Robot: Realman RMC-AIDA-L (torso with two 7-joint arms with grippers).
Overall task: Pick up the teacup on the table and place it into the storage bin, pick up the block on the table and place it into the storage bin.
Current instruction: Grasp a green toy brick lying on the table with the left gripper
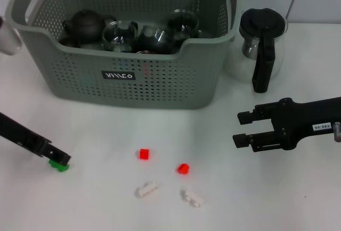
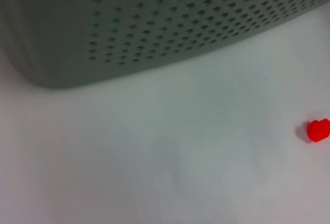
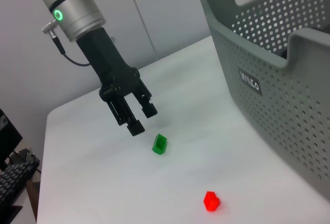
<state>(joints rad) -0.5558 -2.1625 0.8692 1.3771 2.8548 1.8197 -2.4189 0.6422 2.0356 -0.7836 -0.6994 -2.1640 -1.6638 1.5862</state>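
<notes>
A small green block (image 1: 58,165) lies on the white table at the front left. My left gripper (image 1: 59,158) hangs just over it. In the right wrist view the left gripper (image 3: 143,119) is open, and the green block (image 3: 160,144) lies on the table just past its fingertips, not held. The grey storage bin (image 1: 133,84) stands at the back centre, with dark teapots and glass cups (image 1: 120,34) inside. My right gripper (image 1: 240,129) hovers open and empty at the right. No teacup shows on the table.
Two red blocks (image 1: 143,154) (image 1: 183,168) and two white blocks (image 1: 146,189) (image 1: 192,198) lie in front of the bin. A glass pitcher (image 1: 261,44) with a black handle stands right of the bin. A pale object (image 1: 8,38) shows at the left edge.
</notes>
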